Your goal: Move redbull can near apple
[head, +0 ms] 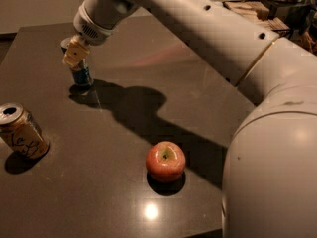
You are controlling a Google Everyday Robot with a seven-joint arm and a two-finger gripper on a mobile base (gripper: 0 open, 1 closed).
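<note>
The redbull can (81, 76) stands upright at the far left of the dark table (124, 192); only its blue lower body and a bit of its silver top show. My gripper (75, 54) is down over the can's upper part, with a tan pad in front of it. The red-pink apple (165, 161) with a yellowish stem dimple sits near the table's front middle, well apart from the can and to its front right.
A wider tan-gold can with script lettering (21, 131) stands tilted at the left edge. My white arm (257, 83) spans the right side and hides that part of the table. Boxes and clutter (257, 11) lie behind at the upper right.
</note>
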